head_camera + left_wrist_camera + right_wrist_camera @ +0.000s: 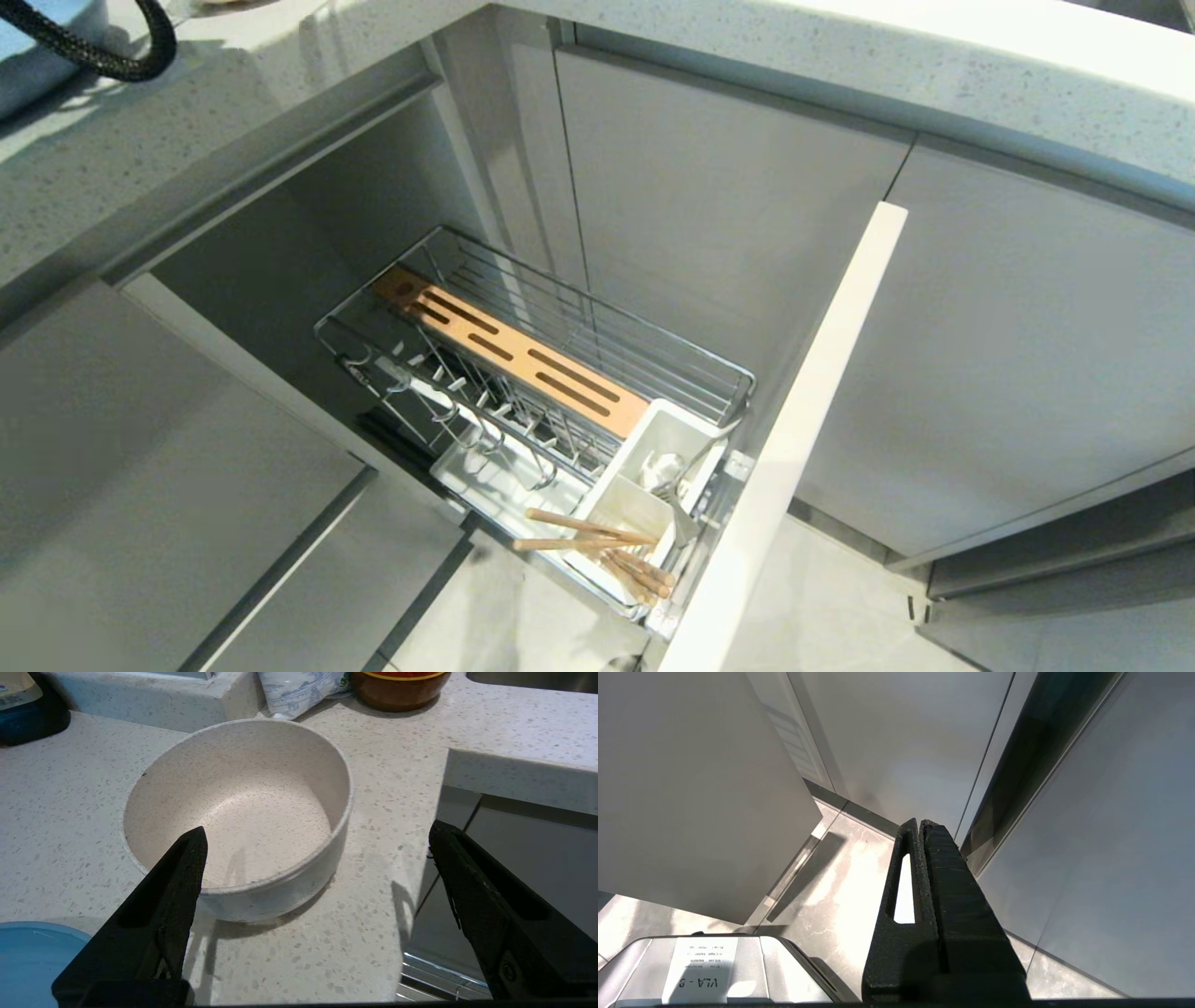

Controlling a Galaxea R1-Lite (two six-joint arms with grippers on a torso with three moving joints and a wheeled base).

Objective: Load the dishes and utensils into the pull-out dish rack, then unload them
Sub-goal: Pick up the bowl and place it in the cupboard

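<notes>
The left claw (pixel 317 858) gapes wide, gripping nothing, over the white bowl (pixel 238 816) upright on the speckled surface (pixel 373 933); chopsticks (pixel 597 551) wait in the pulled-out rack (pixel 560 373); the right claw (pixel 922 826) hangs clenched, evidently unneeded.

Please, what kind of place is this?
Most likely a home kitchen: a speckled stone countertop over grey cabinets, a pull-out dish rack holding chopsticks, and a white bowl on the counter.
</notes>
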